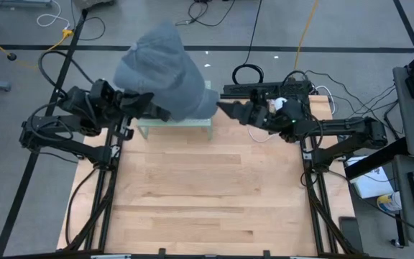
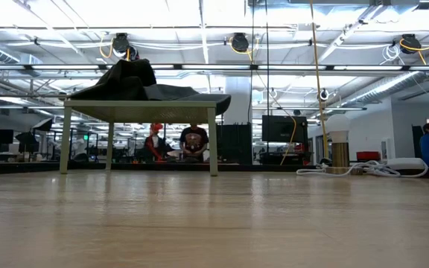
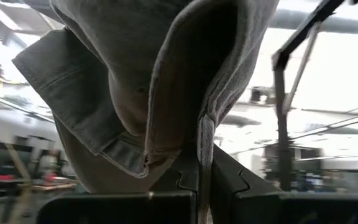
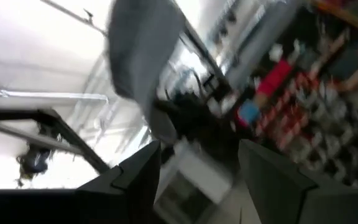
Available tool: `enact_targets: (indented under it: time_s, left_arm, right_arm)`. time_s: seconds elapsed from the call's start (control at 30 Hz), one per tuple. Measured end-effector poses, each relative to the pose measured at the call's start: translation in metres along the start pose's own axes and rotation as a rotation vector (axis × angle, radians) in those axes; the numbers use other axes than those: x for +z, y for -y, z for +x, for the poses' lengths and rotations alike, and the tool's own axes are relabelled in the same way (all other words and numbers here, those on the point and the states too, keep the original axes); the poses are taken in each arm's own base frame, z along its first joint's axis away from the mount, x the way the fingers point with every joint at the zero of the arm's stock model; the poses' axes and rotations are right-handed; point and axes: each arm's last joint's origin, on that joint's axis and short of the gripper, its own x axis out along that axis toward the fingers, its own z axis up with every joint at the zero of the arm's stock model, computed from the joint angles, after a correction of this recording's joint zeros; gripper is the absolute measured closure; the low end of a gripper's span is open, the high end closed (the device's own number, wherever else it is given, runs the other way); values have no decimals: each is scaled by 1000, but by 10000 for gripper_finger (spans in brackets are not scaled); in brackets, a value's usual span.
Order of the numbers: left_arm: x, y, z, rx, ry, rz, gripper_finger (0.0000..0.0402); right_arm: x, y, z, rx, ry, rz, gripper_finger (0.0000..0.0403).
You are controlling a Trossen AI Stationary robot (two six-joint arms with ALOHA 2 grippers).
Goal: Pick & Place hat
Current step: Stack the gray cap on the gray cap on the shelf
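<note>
The grey hat is held in the air above a small pale green stand at the table's far edge. In the low view a dark heap lies on the stand's top. My left gripper reaches in from the left and is shut on the hat's near side. The left wrist view is filled with the hat's seamed brim and crown. My right gripper hovers open just right of the hat, touching nothing. Its wrist view shows the hat beyond its spread fingers. My left gripper pinches a thin edge of the hat's fabric between its two fingers. It comes in roughly level from the table's left side. The hat bulges out beyond the fingers and its underside is well above the stand's top.
Bare wooden table stretches in front of the stand. Cables and a white cord lie by the right arm's base at the far right corner. Beyond the table, people stand in the room.
</note>
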Motion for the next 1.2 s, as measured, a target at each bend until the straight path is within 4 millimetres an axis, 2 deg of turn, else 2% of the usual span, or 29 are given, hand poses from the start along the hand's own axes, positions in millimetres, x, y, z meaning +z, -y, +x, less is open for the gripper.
enact_targets:
  time_s: [0.13,0.47,1.0,1.2]
  left_arm:
    - [-2,-2,1,59,-4,53,394]
    - [-25,-4,14,49,-37,163,394]
    - [-69,-8,35,24,-56,154,394]
    - [-73,-9,37,51,-58,139,394]
  right_arm:
    - [6,-3,0,51,89,-40,194]
    - [11,8,3,72,93,-4,195]
    - [10,12,7,210,29,2,195]
    - [10,11,7,229,16,-13,195]
